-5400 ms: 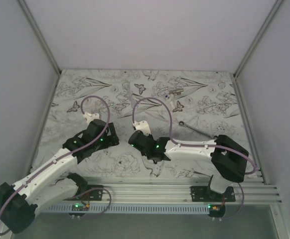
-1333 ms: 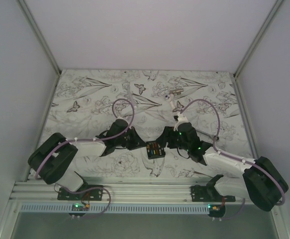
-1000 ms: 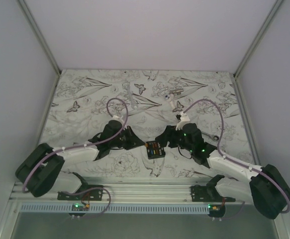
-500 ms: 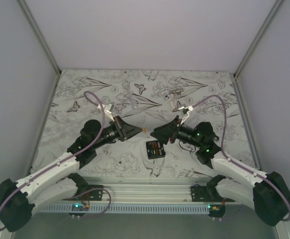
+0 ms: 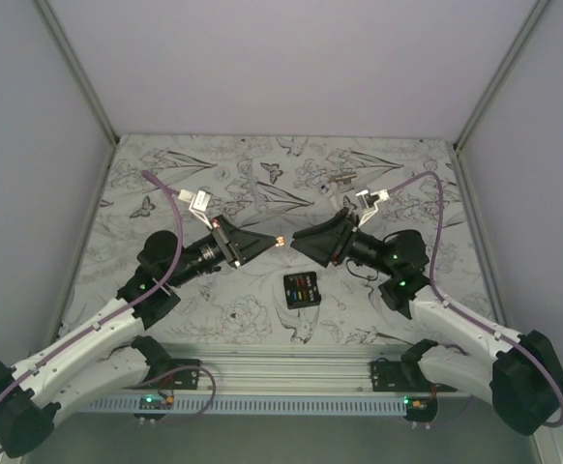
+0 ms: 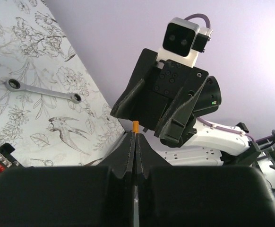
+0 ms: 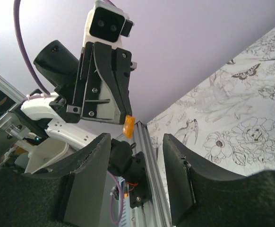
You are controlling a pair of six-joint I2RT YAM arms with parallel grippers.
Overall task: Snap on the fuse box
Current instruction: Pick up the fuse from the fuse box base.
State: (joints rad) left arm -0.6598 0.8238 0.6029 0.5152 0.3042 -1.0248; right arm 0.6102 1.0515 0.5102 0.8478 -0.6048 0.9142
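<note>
Both arms aloft, wrists level, nose to nose; left pincer (image 5: 272,243) fingers pressed together, right pincer (image 5: 299,242) fingers apart.

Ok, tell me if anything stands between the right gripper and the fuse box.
Nothing visible does. The fuse box lies on the table below the open right gripper, only air between. The left gripper, shut on a small orange piece, faces it up high.

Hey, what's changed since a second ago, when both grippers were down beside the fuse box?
Both arms rose off the table and drew closer together. The left gripper and right gripper, earlier flanking the fuse box, now hang in the air with tips facing each other, the left shut on a small orange piece, the right open. The fuse box stayed where it was, fuses up.
</note>
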